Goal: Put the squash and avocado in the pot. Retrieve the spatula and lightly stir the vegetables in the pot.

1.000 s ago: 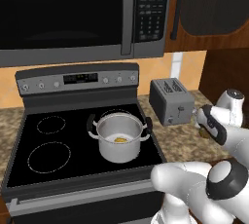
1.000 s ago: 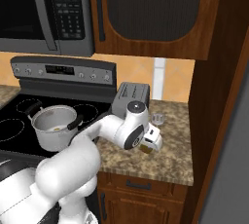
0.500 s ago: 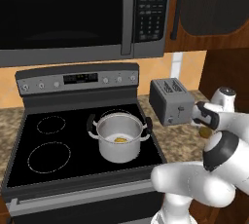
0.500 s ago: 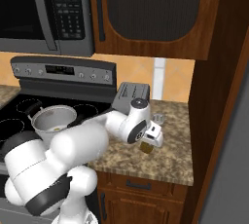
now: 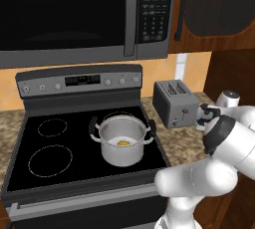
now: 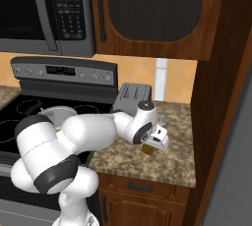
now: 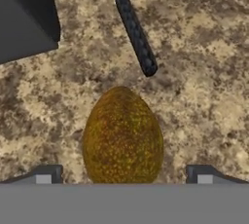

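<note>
The olive-brown avocado (image 7: 121, 135) lies on the speckled counter, right of the toaster. My gripper (image 7: 124, 174) hangs over it, open, with one fingertip (image 7: 44, 174) on each side and clear gaps to the fruit. In the right base view the gripper (image 6: 149, 146) points down at the avocado (image 6: 147, 150). The spatula's black handle (image 7: 136, 33) lies just beyond the avocado, and its head is cut off by the frame. The steel pot (image 5: 122, 141) stands on the stove's right front burner, and the yellow squash (image 5: 123, 143) is inside it.
A boxy grey toaster (image 5: 174, 103) stands on the counter between stove and gripper, and its dark corner (image 7: 24, 18) sits close to my hand. A tall wooden cabinet side (image 6: 216, 122) bounds the counter on the right. The microwave (image 5: 74, 14) hangs over the stove.
The arm's upper links have swung left in the right base view, and the hand is still over the avocado on the counter. The pot and squash have not moved.
</note>
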